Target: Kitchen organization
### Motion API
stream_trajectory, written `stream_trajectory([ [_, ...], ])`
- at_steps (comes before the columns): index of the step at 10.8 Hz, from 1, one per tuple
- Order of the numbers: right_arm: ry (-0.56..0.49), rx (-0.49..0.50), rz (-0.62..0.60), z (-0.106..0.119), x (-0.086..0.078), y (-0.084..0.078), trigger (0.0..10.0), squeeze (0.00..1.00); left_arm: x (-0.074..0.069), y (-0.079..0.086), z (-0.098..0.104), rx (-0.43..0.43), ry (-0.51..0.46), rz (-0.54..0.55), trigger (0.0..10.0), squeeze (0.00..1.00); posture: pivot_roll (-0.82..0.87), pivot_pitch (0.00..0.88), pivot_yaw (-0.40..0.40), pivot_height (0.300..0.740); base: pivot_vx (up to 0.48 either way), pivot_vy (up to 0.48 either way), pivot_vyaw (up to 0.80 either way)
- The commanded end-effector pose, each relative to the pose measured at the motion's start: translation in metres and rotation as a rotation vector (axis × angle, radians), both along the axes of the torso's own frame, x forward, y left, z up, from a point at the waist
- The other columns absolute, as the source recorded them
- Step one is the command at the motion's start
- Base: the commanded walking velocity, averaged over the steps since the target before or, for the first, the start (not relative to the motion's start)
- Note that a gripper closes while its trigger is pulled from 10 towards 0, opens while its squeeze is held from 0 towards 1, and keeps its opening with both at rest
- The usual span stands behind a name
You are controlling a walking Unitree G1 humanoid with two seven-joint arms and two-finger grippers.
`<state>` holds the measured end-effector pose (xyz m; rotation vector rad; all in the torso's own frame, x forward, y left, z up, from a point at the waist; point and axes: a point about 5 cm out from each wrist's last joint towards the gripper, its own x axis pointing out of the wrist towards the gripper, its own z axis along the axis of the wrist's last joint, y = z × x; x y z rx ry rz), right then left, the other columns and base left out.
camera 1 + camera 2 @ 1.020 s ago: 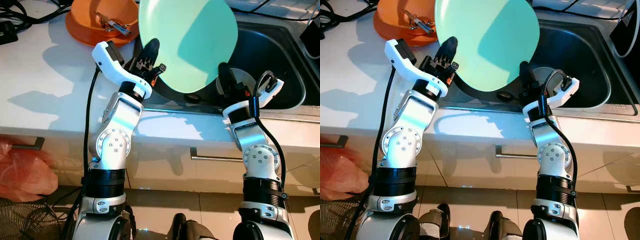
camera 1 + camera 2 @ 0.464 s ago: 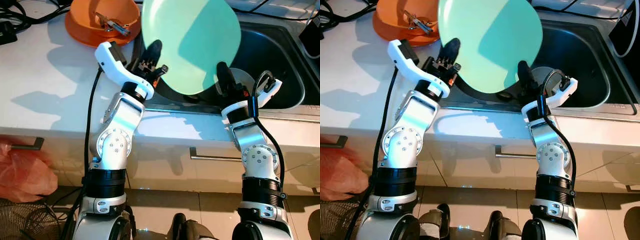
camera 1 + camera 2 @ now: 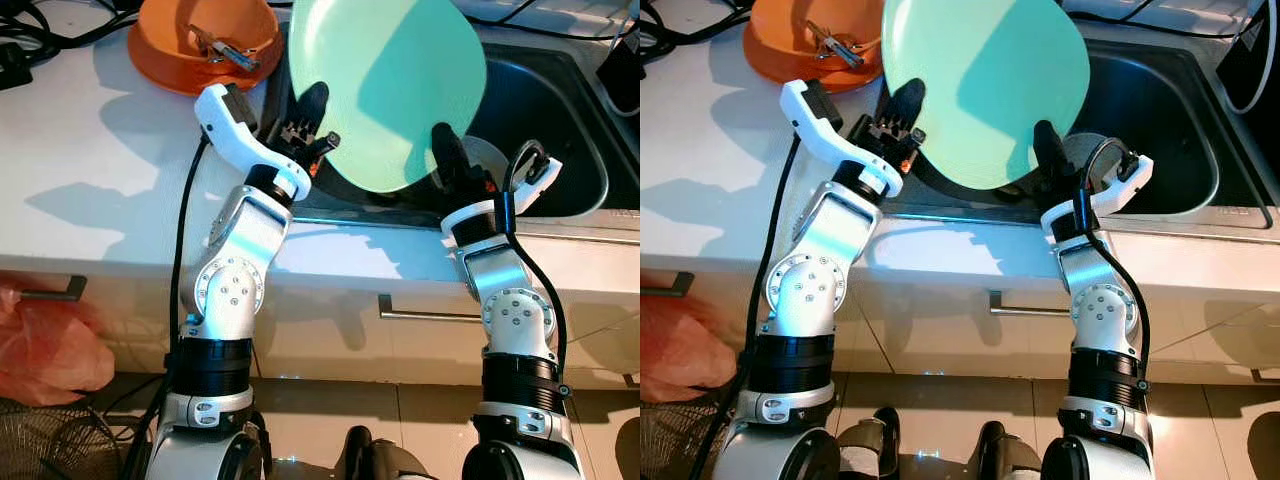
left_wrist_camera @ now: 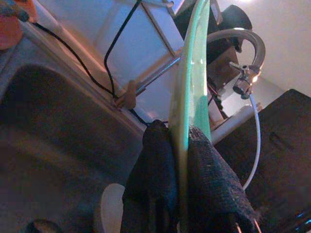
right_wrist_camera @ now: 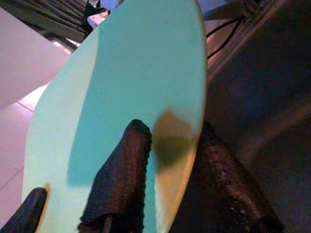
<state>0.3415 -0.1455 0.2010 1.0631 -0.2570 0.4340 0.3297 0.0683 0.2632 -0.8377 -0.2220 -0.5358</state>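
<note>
Your left gripper (image 4: 181, 194) pinches the plate's (image 3: 395, 85) left rim; your right gripper (image 5: 167, 179) clamps its lower right edge. Held upright over the sink (image 3: 560, 130), it has drifted slightly rightward, probably heading into the basin.

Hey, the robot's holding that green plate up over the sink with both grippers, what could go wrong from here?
1. The green plate is pinched only at its lower rim by the left gripper and right gripper; tilted up like this, it might slip and drop into the sink.
2. The faucet stands close beyond the plate's edge; a careless swing could knock it.
3. The orange bowl sits near the left arm and could get bumped.
</note>
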Motion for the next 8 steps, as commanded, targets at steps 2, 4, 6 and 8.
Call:
stream_trajectory([
  [2, -0.001, 0.014, 0.017, -0.001, 0.001, 0.002, 0.0, 0.00, -0.009, -0.026, 0.003, -0.050, -0.009, -0.107, 10.0, 0.00, 0.18, 0.212, -0.050, 0.740, 0.000, 0.000, 0.00],
  [4, -0.004, 0.022, 0.018, 0.000, 0.001, 0.002, 0.0, 0.00, -0.007, -0.030, -0.003, 0.060, -0.002, -0.093, 10.0, 0.00, 0.18, 0.210, -0.050, 0.740, 0.000, 0.000, 0.00],
  [6, -0.010, 0.031, 0.020, 0.000, 0.001, 0.002, 0.0, 0.00, -0.008, -0.034, -0.009, 0.103, -0.001, -0.112, 10.0, 1.00, 0.18, 0.207, -0.051, 0.740, 0.000, 0.000, 0.00],
  [8, -0.018, 0.048, 0.018, 0.002, 0.001, 0.000, 0.0, 0.00, -0.009, -0.037, -0.013, 0.124, 0.013, -0.120, 10.0, 1.00, 0.18, 0.208, -0.052, 0.740, 0.000, 0.000, 0.00],
])
